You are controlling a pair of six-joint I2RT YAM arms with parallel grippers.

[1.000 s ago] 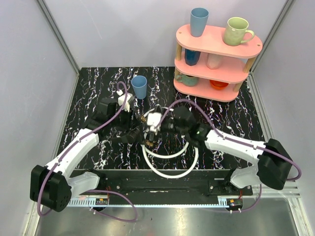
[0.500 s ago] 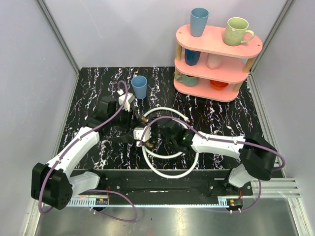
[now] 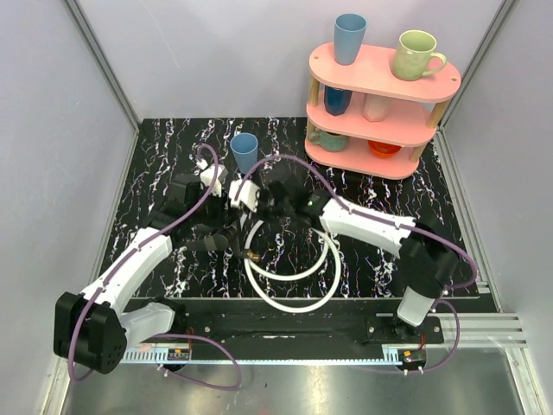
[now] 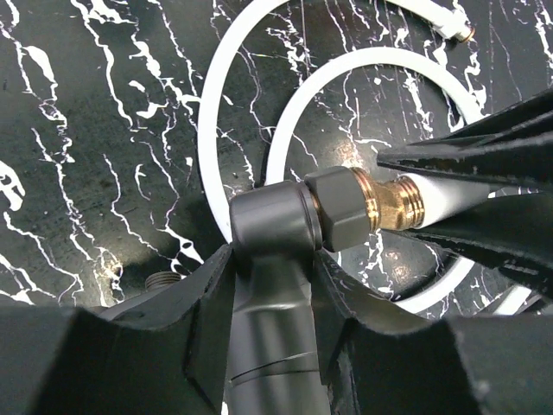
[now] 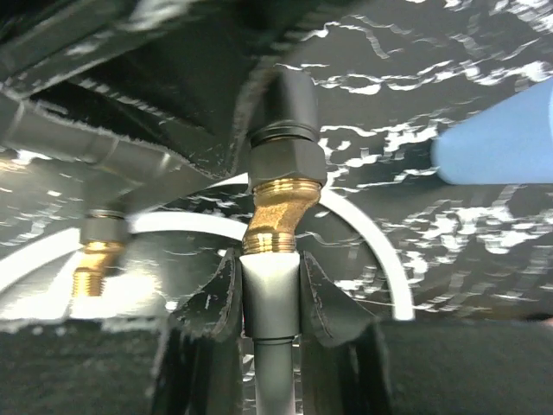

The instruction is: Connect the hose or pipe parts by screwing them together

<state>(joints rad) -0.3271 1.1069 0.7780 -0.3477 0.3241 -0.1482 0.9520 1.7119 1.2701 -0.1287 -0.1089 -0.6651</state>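
In the left wrist view my left gripper is shut on a dark grey pipe fitting. Its hex nut sits on a brass threaded end of a white hose. My right gripper is shut on that hose's pale sleeve, just below the brass end, which enters the grey nut. From above, both grippers meet left of centre, left gripper and right gripper. The white hoses loop on the table in front of them. A loose brass end lies there.
A blue cup stands just behind the grippers, close to the right wrist. A pink three-tier shelf with mugs and cups fills the back right corner. Purple cables arch over both arms. Grey walls enclose the black marbled table.
My right gripper has closed on the hose end and swung back and to the left, towards the blue cup. The hose loops shifted with it. The left gripper kept its grip.
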